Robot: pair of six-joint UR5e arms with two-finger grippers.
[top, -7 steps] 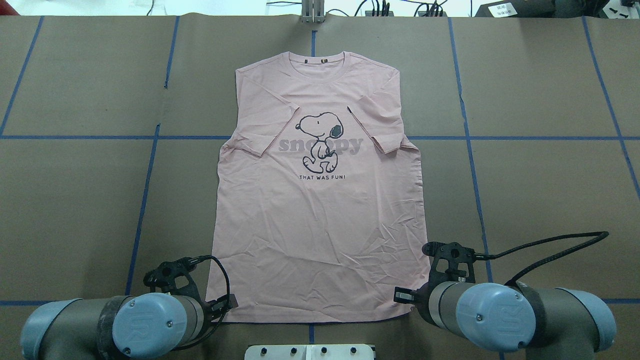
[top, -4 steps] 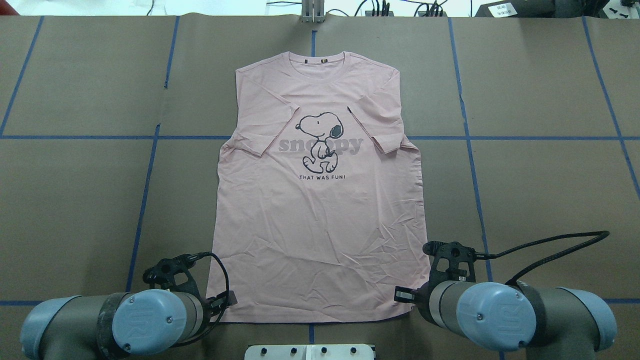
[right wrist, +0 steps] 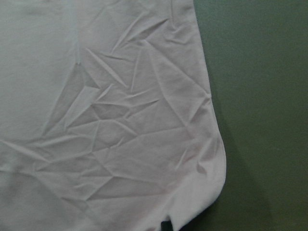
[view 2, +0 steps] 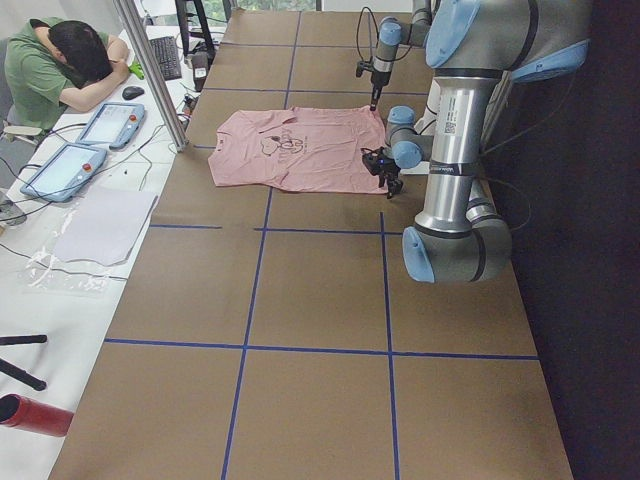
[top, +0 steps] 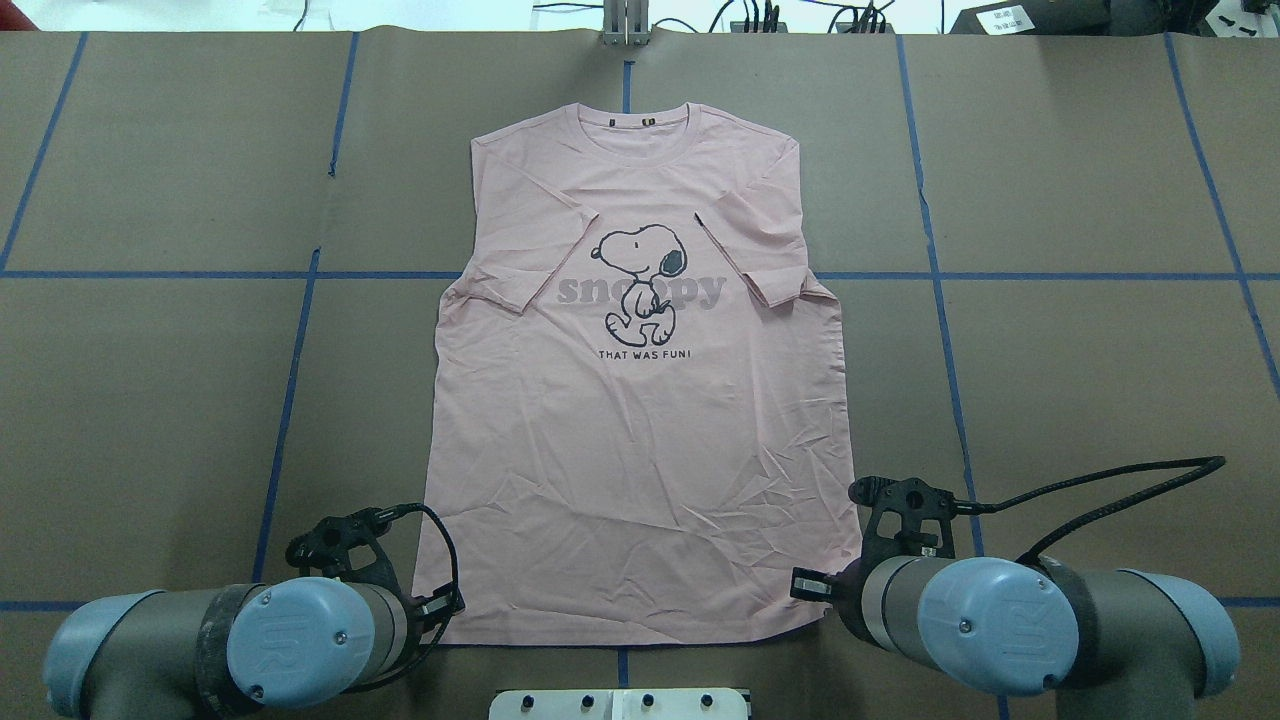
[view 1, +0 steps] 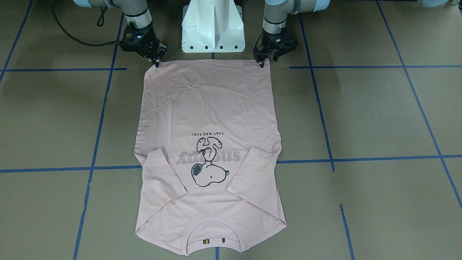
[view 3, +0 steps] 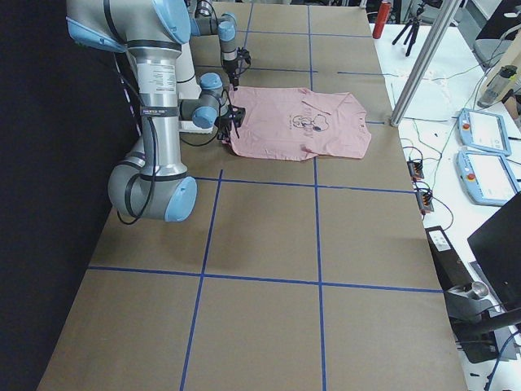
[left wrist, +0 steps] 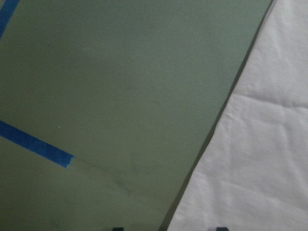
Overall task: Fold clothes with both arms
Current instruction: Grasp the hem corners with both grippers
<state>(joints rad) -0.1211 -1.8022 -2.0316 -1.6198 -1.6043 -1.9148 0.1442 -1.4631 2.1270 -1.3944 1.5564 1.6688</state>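
Brown surface [view 1: 361,115] is carrying the Snoopy T-shirt [view 1: 209,104] flat; you're holding left end effector [view 1: 266,61] (spread) and right end effector [view 1: 157,62] (closed) at hem corners for lifting evenly

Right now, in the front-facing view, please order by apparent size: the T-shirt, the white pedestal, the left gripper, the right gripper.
1. T-shirt
2. white pedestal, cut off by the top edge
3. left gripper and right gripper: they look alike, so I leave them unranked.
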